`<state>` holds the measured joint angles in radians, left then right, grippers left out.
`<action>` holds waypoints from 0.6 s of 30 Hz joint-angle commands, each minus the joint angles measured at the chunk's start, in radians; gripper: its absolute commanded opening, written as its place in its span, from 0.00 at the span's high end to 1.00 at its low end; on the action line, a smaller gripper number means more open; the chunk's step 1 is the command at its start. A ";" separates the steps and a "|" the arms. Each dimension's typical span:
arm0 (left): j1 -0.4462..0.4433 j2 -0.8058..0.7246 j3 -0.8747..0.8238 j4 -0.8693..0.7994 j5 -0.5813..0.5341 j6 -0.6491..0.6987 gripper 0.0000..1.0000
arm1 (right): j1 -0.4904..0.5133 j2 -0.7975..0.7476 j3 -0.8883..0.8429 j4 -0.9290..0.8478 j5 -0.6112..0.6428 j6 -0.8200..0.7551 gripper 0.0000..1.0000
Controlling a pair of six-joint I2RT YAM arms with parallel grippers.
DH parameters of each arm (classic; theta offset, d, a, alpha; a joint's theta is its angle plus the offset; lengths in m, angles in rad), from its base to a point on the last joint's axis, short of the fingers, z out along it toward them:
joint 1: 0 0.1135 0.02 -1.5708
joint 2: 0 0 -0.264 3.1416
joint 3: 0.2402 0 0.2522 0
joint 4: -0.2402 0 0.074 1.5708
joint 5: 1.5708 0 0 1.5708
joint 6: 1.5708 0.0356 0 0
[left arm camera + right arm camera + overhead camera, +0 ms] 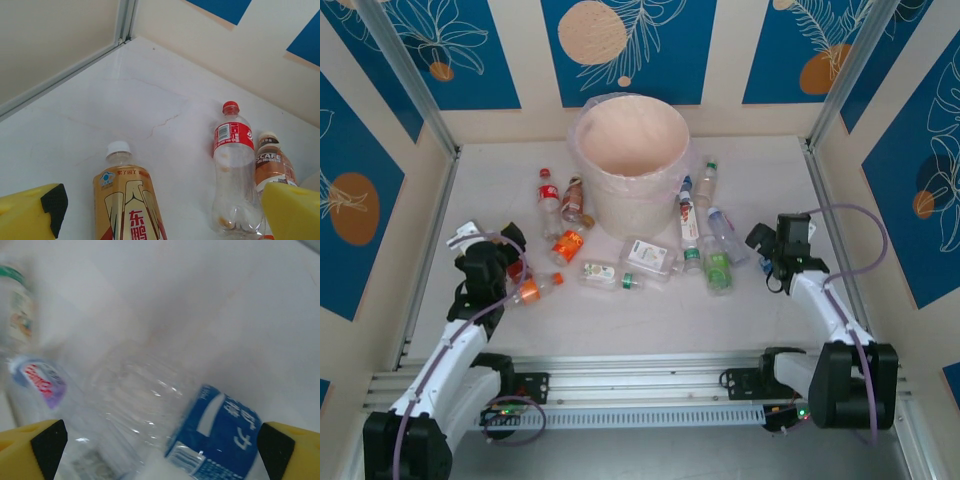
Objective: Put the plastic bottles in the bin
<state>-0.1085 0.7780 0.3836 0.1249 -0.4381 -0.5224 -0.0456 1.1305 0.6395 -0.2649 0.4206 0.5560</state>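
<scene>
Toward the far edge of the white table (620, 335) stands the cream bin (632, 208), upright, with its pinkish liner (578, 140) folded over the rim and only pale liner showing inside. The plastic bottles I can see all lie on the table around it, none inside. Left of the bin, a red-label bottle (549, 200) and a brown-label coffee bottle (573, 200) lie side by side. Nearer, a gold-label bottle (125, 200) with a white cap lies ahead of and below the spread fingers of the left gripper (165, 212), unclamped. Right of the bin lie several more, among them a green-label bottle (718, 270). The right gripper (162, 447) has its jaws wide apart on either side of a clear blue-label bottle (220, 435), which looks blurred.
</scene>
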 commanded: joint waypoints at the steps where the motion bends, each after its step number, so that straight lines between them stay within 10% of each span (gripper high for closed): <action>1: 0.015 -0.013 -0.015 -0.005 -0.055 -0.044 0.00 | -0.001 0.075 0.101 -0.106 0.019 -0.061 0.01; 10: 0.035 0.076 -0.001 -0.004 -0.138 -0.105 0.00 | -0.013 0.393 0.325 -0.199 -0.178 -0.279 0.00; 18: 0.037 0.028 -0.035 0.052 -0.034 -0.017 0.00 | -0.022 0.572 0.477 -0.306 -0.024 -0.317 0.01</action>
<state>-0.0856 0.8360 0.3634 0.1341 -0.5117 -0.5884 -0.0551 1.6695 1.0637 -0.4927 0.3359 0.2714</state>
